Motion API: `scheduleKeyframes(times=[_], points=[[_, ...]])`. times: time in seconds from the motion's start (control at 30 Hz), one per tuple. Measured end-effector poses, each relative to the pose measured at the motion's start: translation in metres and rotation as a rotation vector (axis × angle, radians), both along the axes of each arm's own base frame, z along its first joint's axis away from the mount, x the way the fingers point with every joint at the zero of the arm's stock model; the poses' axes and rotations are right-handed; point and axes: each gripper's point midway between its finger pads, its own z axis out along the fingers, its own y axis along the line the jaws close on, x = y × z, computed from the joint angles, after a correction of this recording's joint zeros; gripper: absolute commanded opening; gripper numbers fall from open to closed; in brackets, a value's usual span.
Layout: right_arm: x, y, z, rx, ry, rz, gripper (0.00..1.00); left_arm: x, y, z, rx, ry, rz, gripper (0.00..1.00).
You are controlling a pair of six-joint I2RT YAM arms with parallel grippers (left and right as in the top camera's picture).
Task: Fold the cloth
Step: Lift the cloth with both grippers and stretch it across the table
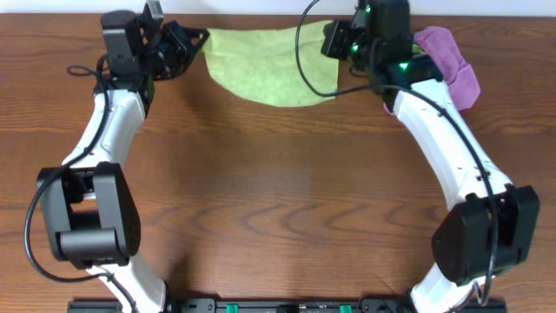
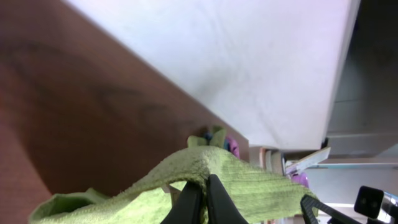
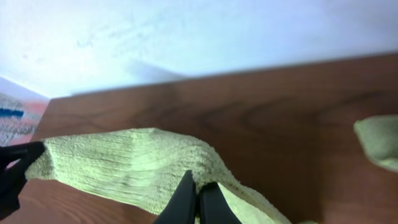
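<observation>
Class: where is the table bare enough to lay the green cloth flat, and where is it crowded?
Bare: the table middle, bordered by the left arm, right arm and green cloth. Crowded: the far edge, where left gripper and right gripper pinch that cloth, purple cloth alongside.

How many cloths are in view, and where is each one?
2. The green cloth is held by the left gripper and right gripper at the table's far edge; the purple cloth lies beside the right arm, partly hidden. Others may be covered.
</observation>
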Motion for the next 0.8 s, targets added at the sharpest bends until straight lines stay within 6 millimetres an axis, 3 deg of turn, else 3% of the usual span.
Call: scheduleKeyframes(times=[0.17,0.27,0.33,0.47,0.8], points=[[0.002,-0.022,0.014,-0.054,0.000,-0.020,0.02,0.008,-0.003,0.030,-0.008,-0.064,-0.023,0.06],[0.000,-0.023,0.022,-0.081,-0.002,-0.007,0.02,0.008,-0.007,0.047,-0.018,-0.098,-0.057,0.06],[0.000,-0.023,0.026,-0.089,-0.009,-0.002,0.01,0.006,-0.010,0.048,-0.025,-0.091,-0.074,0.06],[-0.004,-0.024,0.026,-0.112,0.001,0.012,0.02,-0.005,-0.013,0.030,-0.029,0.002,-0.103,0.06],[-0.042,-0.033,-0.019,-0.240,0.201,0.090,0.02,-0.052,-0.016,-0.031,0.092,0.230,-0.213,0.06]])
